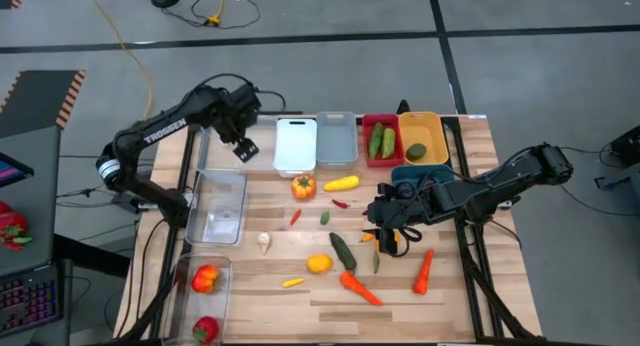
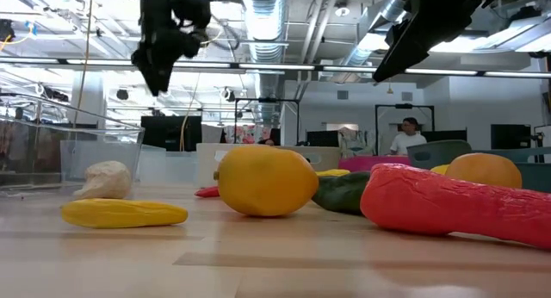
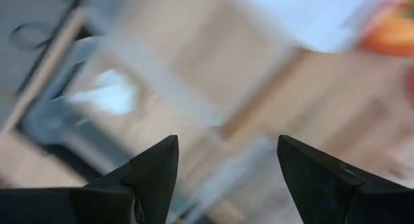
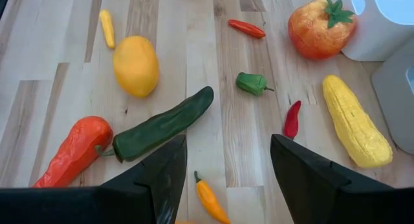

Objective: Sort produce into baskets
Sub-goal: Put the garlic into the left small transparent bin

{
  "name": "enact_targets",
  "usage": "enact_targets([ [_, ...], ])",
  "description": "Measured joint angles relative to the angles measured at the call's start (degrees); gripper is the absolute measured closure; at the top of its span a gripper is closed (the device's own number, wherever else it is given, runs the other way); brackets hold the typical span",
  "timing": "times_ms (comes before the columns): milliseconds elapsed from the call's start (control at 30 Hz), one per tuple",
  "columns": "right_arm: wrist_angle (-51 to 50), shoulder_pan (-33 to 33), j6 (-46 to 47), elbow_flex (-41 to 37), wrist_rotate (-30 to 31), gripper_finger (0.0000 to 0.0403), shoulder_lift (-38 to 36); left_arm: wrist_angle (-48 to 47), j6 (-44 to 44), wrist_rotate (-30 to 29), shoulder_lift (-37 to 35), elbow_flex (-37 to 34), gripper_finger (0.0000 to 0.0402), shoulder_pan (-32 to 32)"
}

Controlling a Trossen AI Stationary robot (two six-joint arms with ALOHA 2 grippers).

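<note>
Dark green toy cucumber: table centre, long axis running eleven to five o'clock.
Right gripper: jaws apart, empty, at the cucumber's two o'clock.
Left gripper: jaws apart, empty, above the clear plastic bin.

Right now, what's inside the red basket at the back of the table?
The red basket holds two green cucumbers lying side by side. Whatever might sit beneath them is covered, so I can't tell.

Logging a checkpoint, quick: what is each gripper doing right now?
Left gripper: jaws open, holding nothing.
Right gripper: jaws open, holding nothing.
</note>
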Motion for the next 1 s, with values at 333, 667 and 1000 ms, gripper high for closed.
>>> enact_targets([
  [333,0.0,0.0,0.0,0.0,0.0,0.0152,0.0,-0.4,-3.0,8.3,0.1,0.0,0.0152,-21.6],
  [667,0.0,0.0,0.1,0.0,0.0,0.0152,0.0,0.3,-2.8,3.6,3.7,0.0,0.0152,-41.1],
  [1000,0.0,0.0,0.1,0.0,0.0,0.0152,0.0,2.8,-1.3,0.3,13.7,0.0,0.0152,-49.9],
])
